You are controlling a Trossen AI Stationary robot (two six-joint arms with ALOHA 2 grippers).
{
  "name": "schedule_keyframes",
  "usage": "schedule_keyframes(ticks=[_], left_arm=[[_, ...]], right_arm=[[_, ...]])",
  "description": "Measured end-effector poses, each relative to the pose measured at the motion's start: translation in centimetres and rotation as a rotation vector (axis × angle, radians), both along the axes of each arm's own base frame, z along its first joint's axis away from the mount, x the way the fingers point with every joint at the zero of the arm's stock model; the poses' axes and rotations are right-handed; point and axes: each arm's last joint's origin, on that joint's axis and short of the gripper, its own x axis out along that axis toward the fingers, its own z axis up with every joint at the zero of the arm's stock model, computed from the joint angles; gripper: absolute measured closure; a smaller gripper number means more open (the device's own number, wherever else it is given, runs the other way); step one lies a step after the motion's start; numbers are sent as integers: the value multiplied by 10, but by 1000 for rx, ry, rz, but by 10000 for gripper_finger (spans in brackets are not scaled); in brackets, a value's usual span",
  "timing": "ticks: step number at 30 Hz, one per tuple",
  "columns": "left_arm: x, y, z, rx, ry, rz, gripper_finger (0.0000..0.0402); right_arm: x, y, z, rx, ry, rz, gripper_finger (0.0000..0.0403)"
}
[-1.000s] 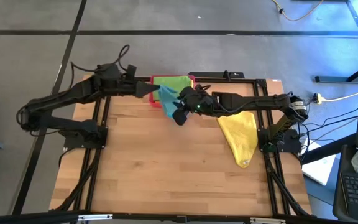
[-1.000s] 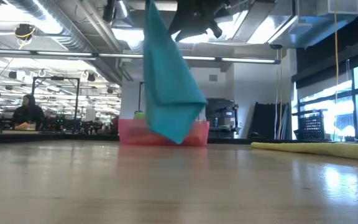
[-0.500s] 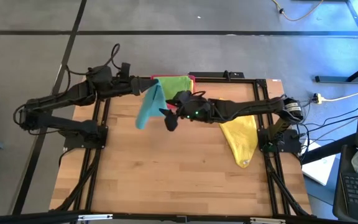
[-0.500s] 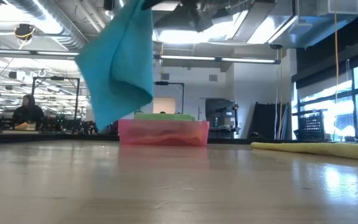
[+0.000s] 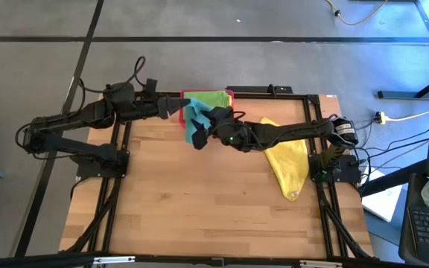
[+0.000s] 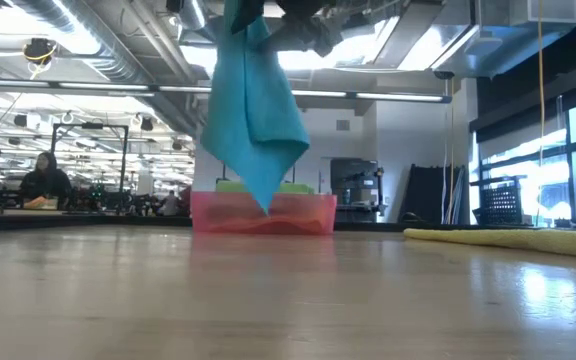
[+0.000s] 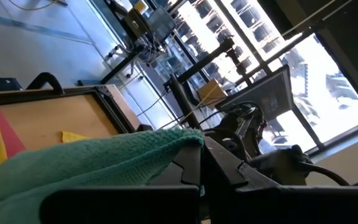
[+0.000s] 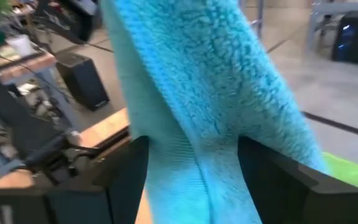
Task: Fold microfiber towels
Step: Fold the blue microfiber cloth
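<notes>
The left gripper point(image 5: 171, 109) is clenching the top edge of the teal towel point(image 5: 194, 123), its fingers point(image 7: 194, 177) pinched tight on the fabric, and is holding it in the air near the far edge of the table point(image 5: 199, 193). The right gripper point(image 5: 205, 128) is sitting just beside it with its jaws spread wide; the towel is hanging down between its two dark fingers point(image 8: 129, 177), which are not squeezing it. In the low view the towel point(image 6: 253, 105) is dangling in a folded drape that narrows to a point, with its tip clear of the tabletop and in front of the pink tray point(image 6: 263, 213).

The cloth is looking thick and fuzzy up close, with a looped, fleecy pile and a stitched hem. A bright green towel point(image 5: 208, 99) is lying in the pink rectangular tray point(image 5: 231, 94) behind the grippers. A yellow towel point(image 5: 289, 167) is lying flat on the right side of the table in a long, tapering shape, well apart from the teal one.

The table is made of pale wooden planks framed by black metal rails. Beyond it, an open workshop is showing bright ceiling lights, exposed ducts, large windows on the right, and a person point(image 6: 44, 180) sitting at a desk far off on the left.
</notes>
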Motion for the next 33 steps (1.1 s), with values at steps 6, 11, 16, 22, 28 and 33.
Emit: schedule_keyframes(ticks=[6, 11, 16, 22, 28, 33], left_arm=[[1, -3, 0, -1, 1, -13, 401], [1, -3, -1, -4, 15, -14, 402], [1, -4, -2, -2, 18, -27, 401], [1, -6, -7, -5, 71, -37, 401], [1, -9, -7, -4, 73, -51, 401], [2, -12, -6, -3, 69, -68, 401]], right_arm=[[-2, -1, -3, -32, 46, -52, 174], [-2, -2, -1, -38, 41, -70, 187], [-2, -4, -1, -37, 34, -74, 190], [-5, -4, 5, -35, 18, -69, 190], [-16, -3, 16, -54, 29, -131, 190], [-23, -5, 9, -62, 144, -158, 190]])
